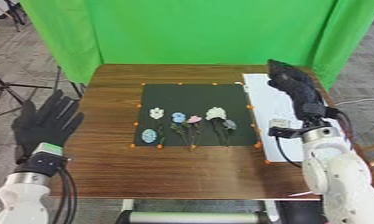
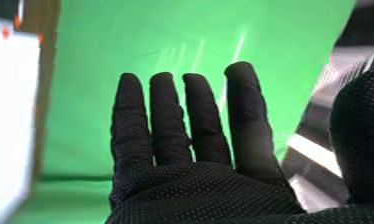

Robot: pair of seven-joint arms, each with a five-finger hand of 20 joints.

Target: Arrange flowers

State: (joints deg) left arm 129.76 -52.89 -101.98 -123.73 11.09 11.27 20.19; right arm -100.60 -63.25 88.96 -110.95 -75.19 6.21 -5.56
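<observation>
In the head view my right hand is over the white board at the table's right side, apart from the flowers. The right wrist view shows this hand open, its fingers straight and holding nothing. My left hand is open beside the table's left edge. On the dark green mat lie a white flower, a blue one, a pink one, a larger white bloom and a grey-blue one, most with stems toward the front. A pale blue patterned oval lies at the mat's front left.
The white board lies right of the mat, with a small pale object on it. Orange markers line the mat. A green curtain hangs behind the brown table.
</observation>
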